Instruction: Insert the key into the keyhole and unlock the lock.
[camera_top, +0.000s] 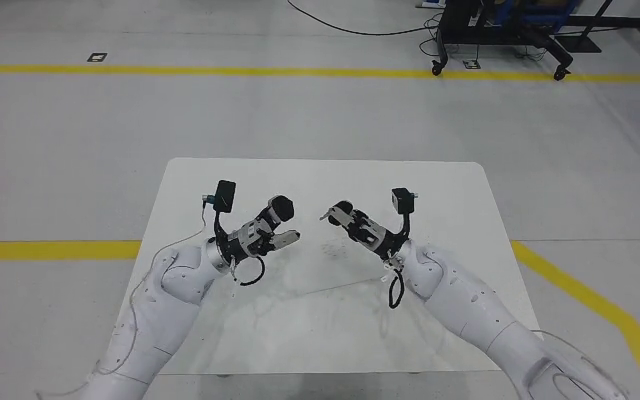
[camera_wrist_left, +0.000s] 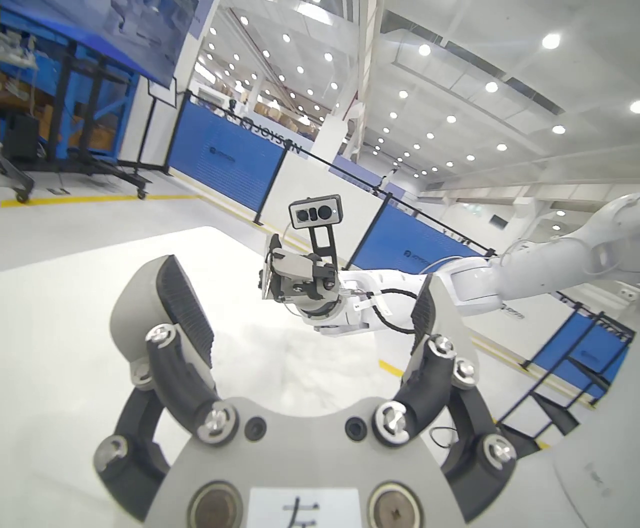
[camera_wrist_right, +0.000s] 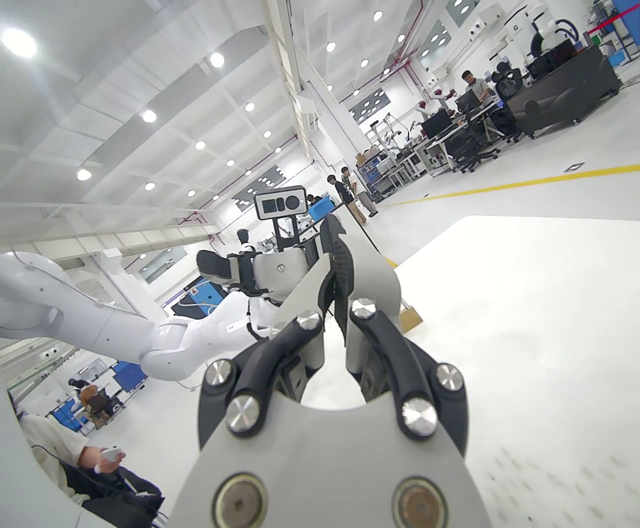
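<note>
Both grippers hang well above the white table, facing each other across a small gap near its middle. My left gripper is open, and its ribbed black pads stand wide apart with nothing between them. My right gripper is shut. Its two pads are pressed together, and I see a small brass padlock held by them. From the left wrist view the right gripper appears end-on, straight ahead. In the right wrist view the left gripper sits just beyond my shut fingers.
The bare tabletop spreads out under and around both arms. A black wheeled frame stands on the floor well beyond the table's far right corner. Yellow floor lines run past the table.
</note>
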